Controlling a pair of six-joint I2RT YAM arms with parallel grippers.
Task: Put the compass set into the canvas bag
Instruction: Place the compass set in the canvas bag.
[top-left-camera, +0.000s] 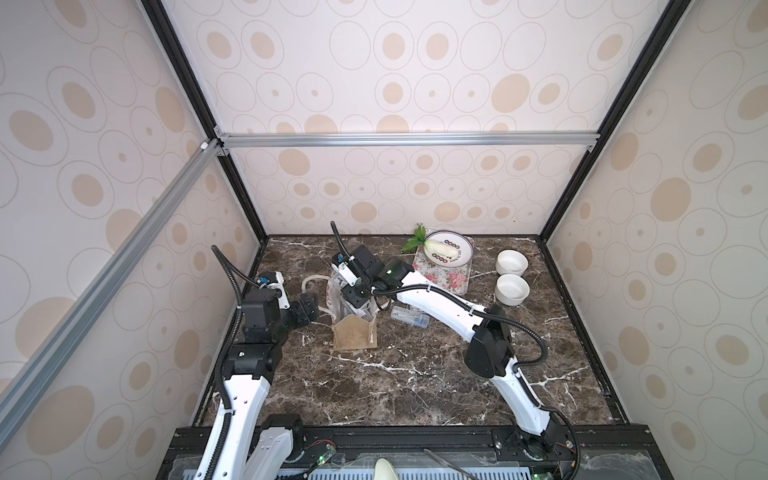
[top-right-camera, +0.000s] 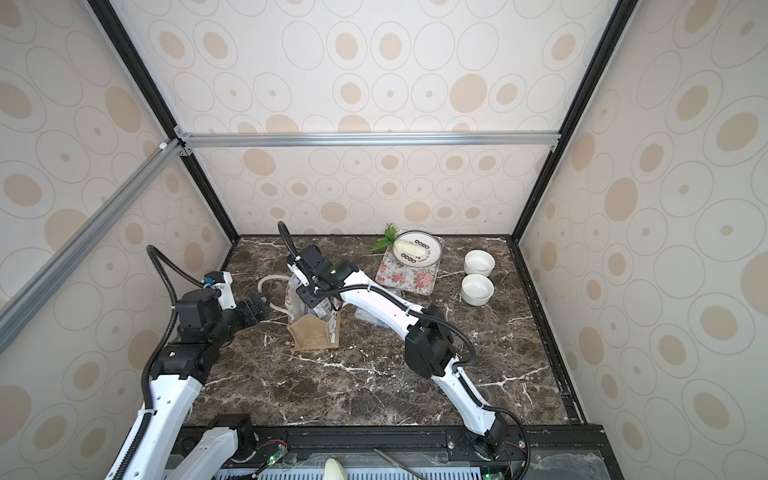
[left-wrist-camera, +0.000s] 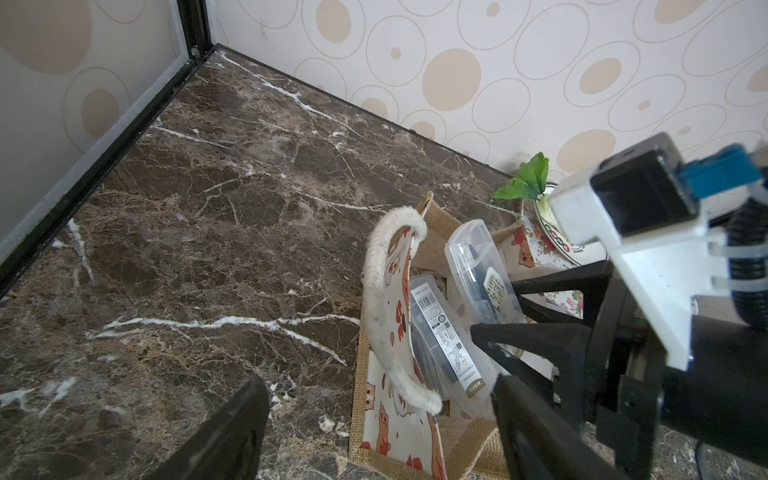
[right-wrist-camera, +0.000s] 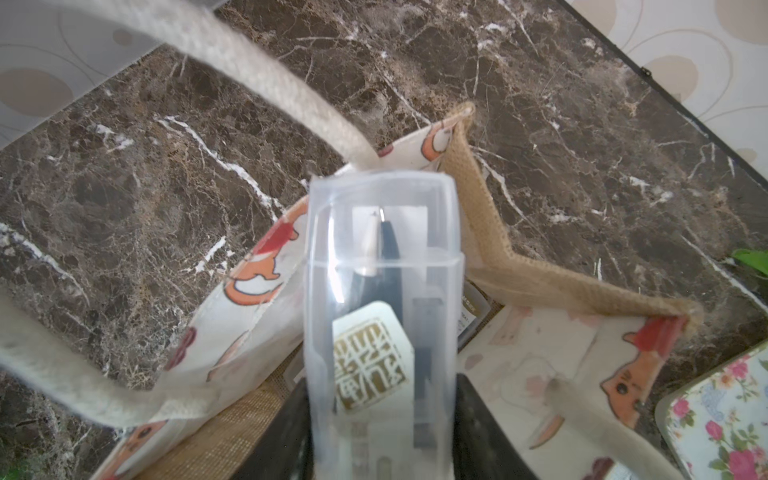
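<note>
The canvas bag (top-left-camera: 355, 336) stands left of the table's middle with its mouth open; burlap end panels (right-wrist-camera: 519, 257) and cat-print sides show. My right gripper (right-wrist-camera: 380, 415) is shut on a compass set (right-wrist-camera: 382, 291), a clear plastic case with a dark compass inside. It holds the case upright in the bag's mouth (left-wrist-camera: 478, 266). A second clear case (left-wrist-camera: 440, 332) lies inside the bag. My left gripper (top-left-camera: 309, 309) stands open just left of the bag, beside a white rope handle (left-wrist-camera: 386, 291), gripping nothing.
Another clear case (top-left-camera: 409, 318) lies on the marble right of the bag, under my right arm. A floral mat (top-left-camera: 444, 274) carries a plate (top-left-camera: 449, 249) with a white vegetable and a green leaf. Two white bowls (top-left-camera: 512, 276) stand at the back right.
</note>
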